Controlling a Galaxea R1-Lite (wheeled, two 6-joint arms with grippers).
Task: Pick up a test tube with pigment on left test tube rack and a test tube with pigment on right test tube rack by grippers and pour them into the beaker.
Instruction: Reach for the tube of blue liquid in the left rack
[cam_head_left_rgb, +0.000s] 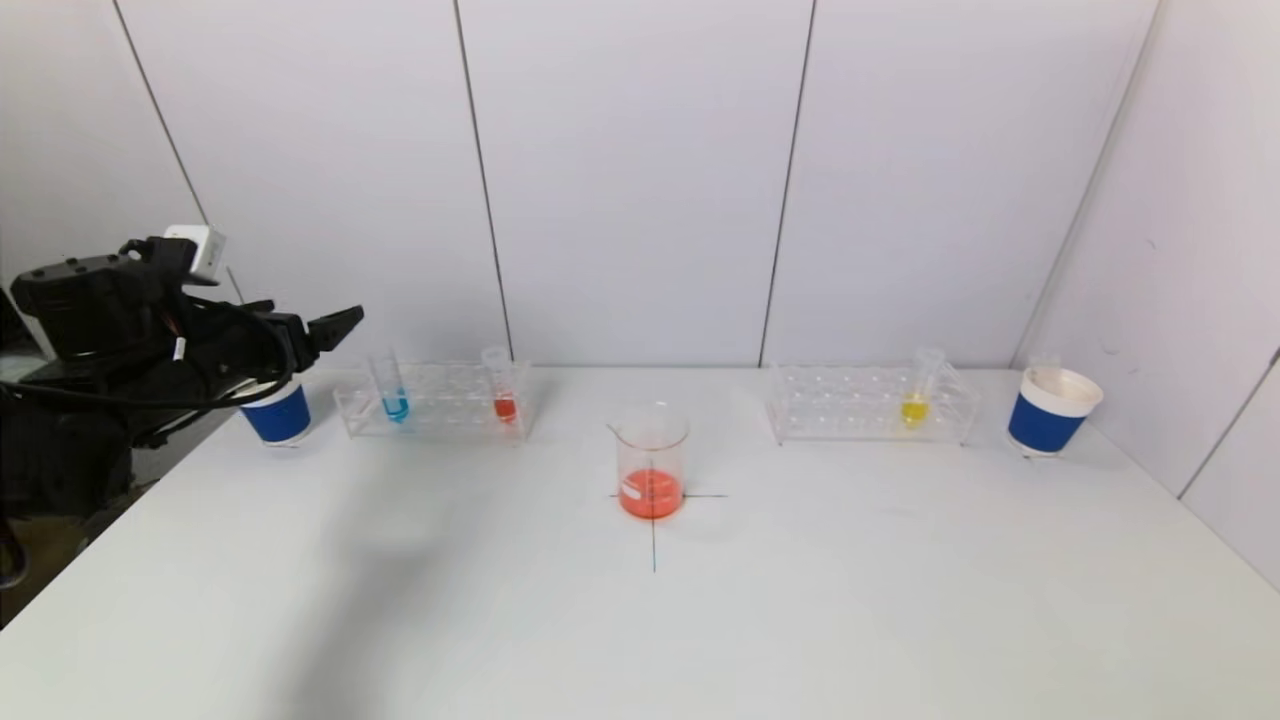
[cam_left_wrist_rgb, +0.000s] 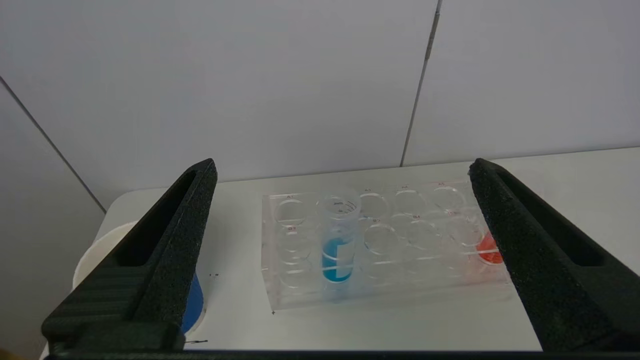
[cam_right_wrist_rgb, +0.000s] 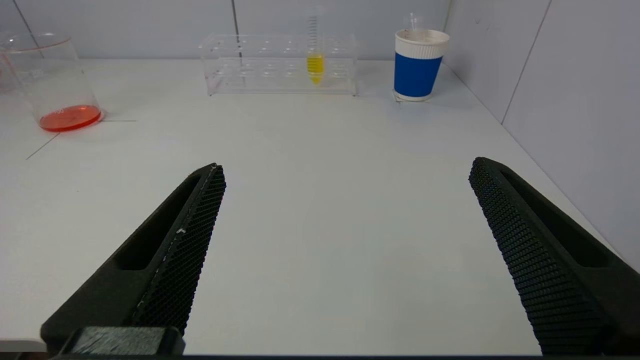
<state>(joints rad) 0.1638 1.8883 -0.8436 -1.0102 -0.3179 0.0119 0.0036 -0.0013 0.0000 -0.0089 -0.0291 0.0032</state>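
Left end effector (cam_left_wrist_rgb: 340, 200), released, faces the blue tube (cam_left_wrist_rgb: 338, 245) in the left rack (cam_left_wrist_rgb: 400, 295), lined up to grasp. Right end effector (cam_right_wrist_rgb: 345, 170), released, hovers over the surface (cam_right_wrist_rgb: 320, 200).

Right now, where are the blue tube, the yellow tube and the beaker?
blue tube (cam_left_wrist_rgb: 336, 260): left wrist view, on its blue liquid.
yellow tube (cam_right_wrist_rgb: 315, 66): right wrist view, on its yellow liquid.
beaker (cam_head_left_rgb: 651, 462): head view, on its glass wall.

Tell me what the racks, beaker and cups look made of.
Left rack and right rack: clear, glossy, likely acrylic; see-through walls. Beaker: transparent, glass or clear plastic; can't tell. Cups: matte, probably paper, white with blue band.
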